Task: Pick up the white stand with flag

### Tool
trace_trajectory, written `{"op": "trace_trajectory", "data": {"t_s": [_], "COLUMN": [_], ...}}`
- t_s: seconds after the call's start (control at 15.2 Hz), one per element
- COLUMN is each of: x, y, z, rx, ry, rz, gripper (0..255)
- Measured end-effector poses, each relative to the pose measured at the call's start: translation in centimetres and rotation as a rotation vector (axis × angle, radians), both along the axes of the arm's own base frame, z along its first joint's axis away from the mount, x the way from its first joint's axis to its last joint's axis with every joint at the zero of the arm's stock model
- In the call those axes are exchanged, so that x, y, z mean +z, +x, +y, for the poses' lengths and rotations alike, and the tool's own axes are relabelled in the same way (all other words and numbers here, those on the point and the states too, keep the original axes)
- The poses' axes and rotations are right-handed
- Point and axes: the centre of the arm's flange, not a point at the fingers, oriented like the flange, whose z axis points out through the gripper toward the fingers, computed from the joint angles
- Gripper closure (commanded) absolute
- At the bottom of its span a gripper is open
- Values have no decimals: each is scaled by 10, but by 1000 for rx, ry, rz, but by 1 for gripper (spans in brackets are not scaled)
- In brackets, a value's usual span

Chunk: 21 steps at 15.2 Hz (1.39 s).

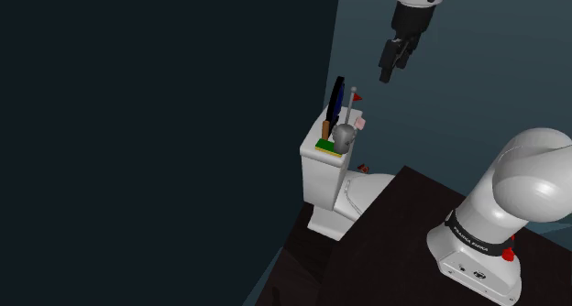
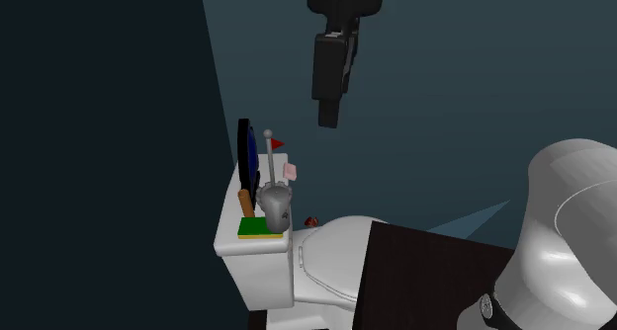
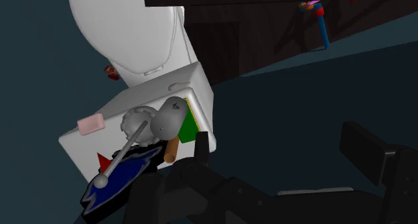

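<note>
Here, the biggest thing is a white ceramic toilet (image 1: 323, 180) (image 2: 252, 271) (image 3: 127, 28) set against a dark blue-grey wall (image 1: 165, 121), its bowl touching the dark brown box (image 1: 390, 245) (image 2: 425, 279) that carries the white robot arm (image 1: 532, 180).

The all-black gripper (image 1: 394, 61) (image 2: 331, 106) (image 3: 281, 145) hangs high over the tank, well apart from everything on it. In the wrist view its fingers stand apart with nothing between them.

A flat blue paddle with a black rim and brown handle (image 1: 335, 101) (image 2: 244, 155) (image 3: 124, 172) leans upright along the lid's wall-side edge.

The flag stand (image 1: 345, 137) (image 2: 276, 205) (image 3: 134, 122), drawn grey, has a round base, a thin ball-topped pole and a small red flag. It sits upright near the middle of the lid, just beside a green and yellow sponge (image 1: 327, 147) (image 2: 259, 229) (image 3: 189, 125) at one end.

A small pink block (image 1: 360, 123) (image 2: 290, 170) (image 3: 90, 125) lies at the opposite end.
</note>
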Motion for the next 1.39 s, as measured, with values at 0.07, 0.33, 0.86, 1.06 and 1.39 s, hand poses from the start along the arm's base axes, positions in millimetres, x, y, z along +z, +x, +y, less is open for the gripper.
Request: {"op": "trace_trajectory", "data": {"t_s": [0.07, 0.33, 0.86, 1.06, 1.39], "x": [0, -14, -59, -75, -106], "y": [0, 20, 77, 102, 134], "z": [0, -29, -112, -143, -193], "rx": [0, 6, 26, 33, 44], "ry": [0, 13, 47, 59, 81], "rz": [0, 0, -2, -4, -5], "gripper": [0, 0, 0, 0, 0]}}
